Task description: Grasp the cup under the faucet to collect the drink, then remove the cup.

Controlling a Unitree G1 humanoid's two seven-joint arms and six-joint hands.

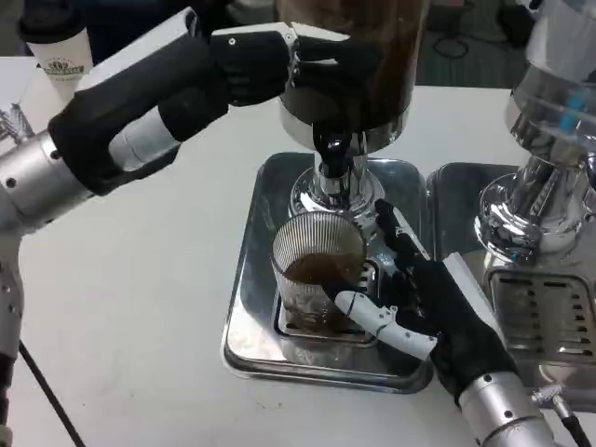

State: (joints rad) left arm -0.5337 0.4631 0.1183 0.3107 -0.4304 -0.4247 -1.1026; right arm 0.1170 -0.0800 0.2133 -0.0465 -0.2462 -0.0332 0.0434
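Near the centre of the frame, the ribbed glass cup [318, 270] is being held low on its wall by the right hand [424, 307], fingers curled round its right side. It is standing on the steel drip tray [247, 317] at centre, under the faucet [333, 154], partly filled with brown drink. Being glass, probably slick and fragile, it should be gripped firmly around mid-wall and kept upright. Farther up, the dispenser's container seems to be touched by the left hand [265, 60]; its grip cannot be made out.
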